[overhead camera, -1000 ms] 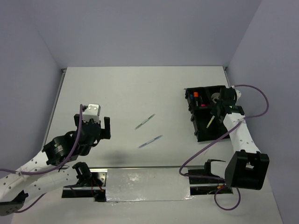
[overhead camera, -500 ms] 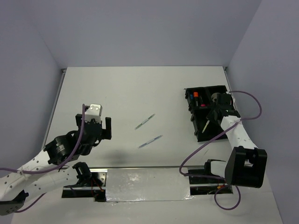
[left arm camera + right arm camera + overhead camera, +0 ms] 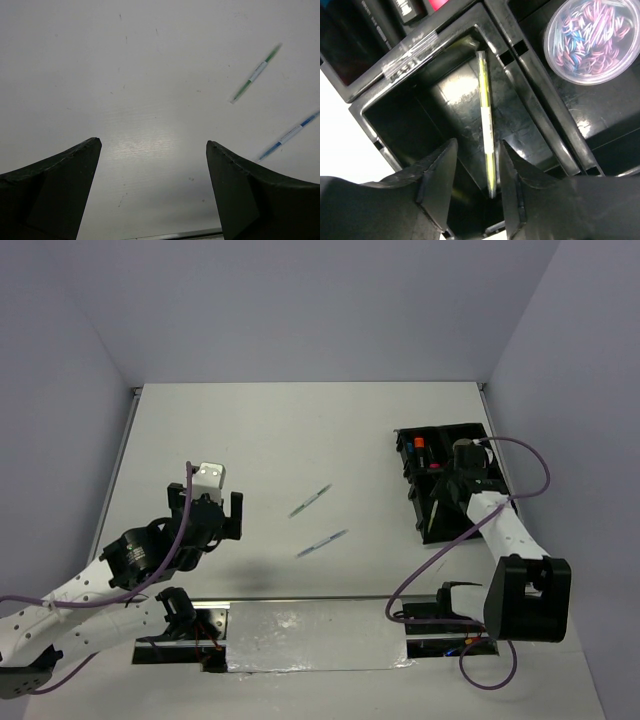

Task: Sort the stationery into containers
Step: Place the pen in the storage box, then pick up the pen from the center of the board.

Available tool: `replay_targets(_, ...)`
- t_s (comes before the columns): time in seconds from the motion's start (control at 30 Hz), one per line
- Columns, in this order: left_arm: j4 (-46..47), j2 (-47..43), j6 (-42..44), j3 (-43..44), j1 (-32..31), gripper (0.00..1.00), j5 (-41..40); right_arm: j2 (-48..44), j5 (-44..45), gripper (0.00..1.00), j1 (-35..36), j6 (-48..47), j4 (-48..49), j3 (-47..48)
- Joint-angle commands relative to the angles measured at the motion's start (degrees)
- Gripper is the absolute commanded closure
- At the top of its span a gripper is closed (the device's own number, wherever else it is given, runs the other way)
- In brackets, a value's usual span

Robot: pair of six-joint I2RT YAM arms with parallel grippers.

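Locate the black organiser tray (image 3: 432, 525) at the right side of the white table (image 3: 290, 430). Find the right gripper (image 3: 476, 150) directly above the tray's largest compartment, pointing down into it. Note its fingers parted a moderate way, with the gap several times wider than the thin yellowish stick (image 3: 486, 115) and so not clamped on it.

Find that stick inside the same compartment, tilted. Far end leaning in the corner against the tray's dividing wall. Near end down between the two fingers, just beside the finger on the round tub's side. Cannot tell whether touching that finger.

See the clear round tub (image 3: 592, 37) of pink and blue loops (clips or bands, cannot tell which) in the adjoining compartment, across the dividing wall from the stick. See black highlighters (image 3: 402, 10), one pink-capped, in the compartment past the stick's far end.

Find the left gripper (image 3: 152, 141) well apart from the tray, over bare table surface toward the opposite side. Note both fingers spread wide, with nothing between them.

Find two slim white pens flat on the table between the left gripper and the tray, apart from each other and outside every compartment:
- green-tipped pen (image 3: 310, 500), level with the tray's middle
- blue-tipped pen (image 3: 322, 543), level with the tray's near end
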Motion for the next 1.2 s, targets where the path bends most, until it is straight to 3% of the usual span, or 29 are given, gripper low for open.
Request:
replay_targets(0.0, 2.39, -0.22, 0.71, 0.01, 0.01, 0.01, -0.31, -3.64, 1.26, 0.53, 1.06, 0.09, -1.69, 3.28)
replay_targets(0.1, 2.3, -0.39, 0.62, 0.01, 0.01, 0.01, -0.58, -8.12, 2.65, 0.5, 3.96, 1.4, -4.24, 5.74)
replay_targets(0.17, 2.13, -0.48, 0.45, 0.18, 0.01, 0.01, -0.75, -10.75, 5.28, 0.43, 11.82, 3.68, -5.65, 7.93)
replay_targets(0.2, 2.13, -0.57, 0.36, 0.1, 0.01, 0.01, -0.84, -11.37, 8.69, 0.33, 15.09, 5.0, -7.31, 8.64)
replay_targets(0.23, 2.04, -0.57, 0.27, 0.18, 0.01, 0.01, -1.01, -11.81, 10.29, 0.14, 18.26, 7.45, -7.76, 9.25)
replay_targets(0.27, 1.86, -0.83, 0.18, 0.27, 0.01, 0.01, -1.28, -12.17, 12.05, 0.03, 21.51, 9.21, -8.46, 10.48)
replay_targets(0.3, 1.78, -0.92, -0.08, 0.27, 0.01, 0.01, -1.63, -12.26, 14.24, 0.0, 28.76, 11.49, -10.3, 11.01)
replay_targets(0.37, 1.25, -1.36, -0.52, 0.45, 0.01, 0.01, -2.16, -11.82, 24.33, 0.0, 37.58, 18.43, -11.71, 12.59)
replay_targets(0.4, 1.07, -1.53, -0.87, 0.45, 0.01, 0.01, -2.42, -10.17, 27.68, 0.0, 45.54, 21.33, -13.98, 13.29)
replay_targets(0.47, 0.55, -2.41, -1.4, 0.62, 0.1, 0.01, -3.39, -7.0, 32.52, 0.0, 51.14, 29.24, -15.75, 15.57)
replay_targets(0.6, -1.03, -4.61, -3.59, 0.98, 0.1, 0.01, -5.76, 6.34, 37.01, 0.0, 62.39, 44.62, -24.87, 22.69)
replay_targets(0.63, -1.21, -5.13, -3.86, 1.06, 0.01, 0.01, -6.2, 12.73, 38.42, 0.0, 66.41, 53.26, -28.3, 25.23)
replay_targets(0.7, -1.3, -6.98, -4.21, 0.8, 0.1, 0.01, -6.73, 19.26, 39.31, 0.0, 68.91, 63.74, -38.9, 33.66)
replay_targets(0.83, -0.78, -9.88, -4.13, 0.27, 0.01, 0.01, -6.47, 34.72, 37.82, 0.0, 72.33, 70.65, -49.24, 48.86)
replay_targets(0.9, -0.42, -10.59, -3.78, 0.27, -0.08, 0.01, -6.12, 36.95, 35.54, 0.01, 72.52, 69.62, -47.34, 49.25)
replay_targets(1.0, -0.51, -10.59, -3.78, 0.36, -0.17, 0.01, -6.03, 37.58, 30.64, 0.06, 72.0, 67.42, -36.28, 44.62)
replay_targets(1.17, -0.16, -10.41, -3.25, 0.19, -0.26, 0.01, -5.24, 38.19, 27.36, 0.14, 71.82, 69.78, -32.03, 39.94)
